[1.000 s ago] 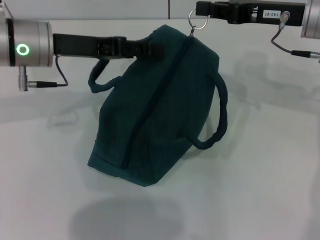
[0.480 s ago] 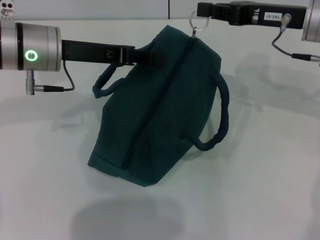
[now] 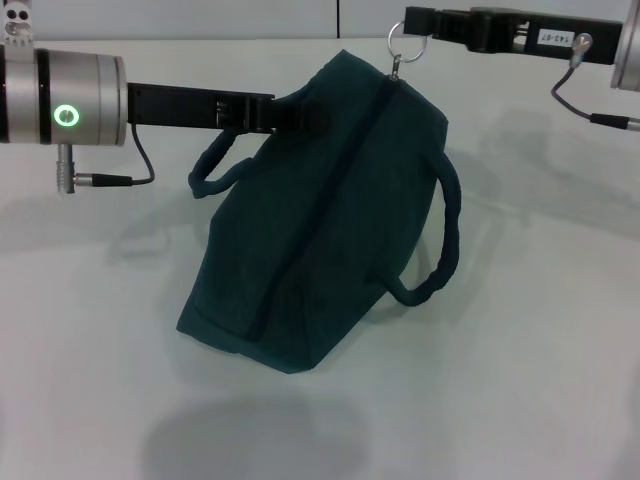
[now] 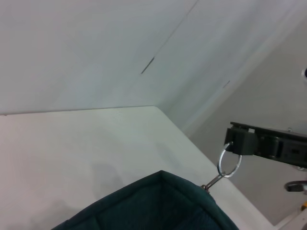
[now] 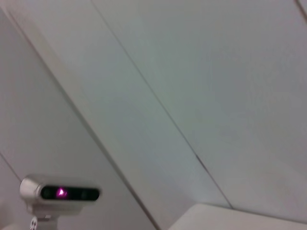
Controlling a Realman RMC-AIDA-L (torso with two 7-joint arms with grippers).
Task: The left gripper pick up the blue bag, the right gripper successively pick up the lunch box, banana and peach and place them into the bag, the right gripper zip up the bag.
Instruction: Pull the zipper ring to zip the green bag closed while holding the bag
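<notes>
The blue bag hangs tilted above the white table, its zip closed along the top and its shadow below it. My left gripper is shut on the bag's upper left edge, near one handle. My right gripper, the one with the white label, is at the bag's top corner, shut on the metal ring zip pull. In the left wrist view the bag's top corner, the ring and the right gripper show. The lunch box, banana and peach are out of view.
The white table spreads under and around the bag, with a pale wall behind it. The second handle loops out on the bag's right side. The right wrist view shows only walls, a table corner and the left arm's wrist camera.
Both arms have shifted a little to the right, and the bag has moved with them. My left gripper has closed on the bag; the right grip is unchanged.
</notes>
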